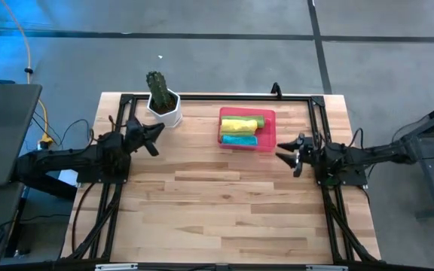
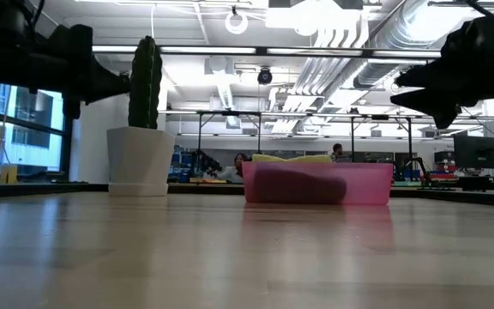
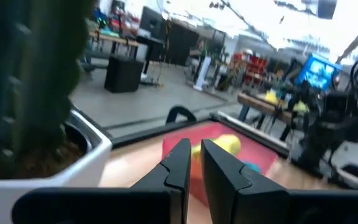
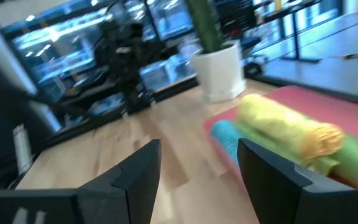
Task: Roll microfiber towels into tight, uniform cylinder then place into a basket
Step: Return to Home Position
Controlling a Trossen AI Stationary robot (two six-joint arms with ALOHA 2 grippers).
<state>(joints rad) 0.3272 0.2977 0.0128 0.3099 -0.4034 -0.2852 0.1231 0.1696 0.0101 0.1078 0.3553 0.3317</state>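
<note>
Wooden table (image 1: 224, 211), rolled towels (image 1: 239, 123) in basket (image 1: 270, 134): left gripper (image 1: 155, 137), fingers nearly together, could tip the nearby cactus pot (image 1: 164, 107) if swung wide; right gripper (image 1: 286, 156) spread.

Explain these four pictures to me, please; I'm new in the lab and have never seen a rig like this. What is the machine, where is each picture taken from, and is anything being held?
It is a two-armed robot at a wooden table. The high view looks straight down on it. The low view looks level across the tabletop. The other two pictures come from a camera on each wrist, looking past that arm's own dark fingers. On the table stand a cactus in a white pot and a pink basket with rolled towels in it: yellow, green and teal. The left gripper is beside the pot, with its fingers nearly together. The right gripper is beside the basket, open. Neither holds anything.
</note>
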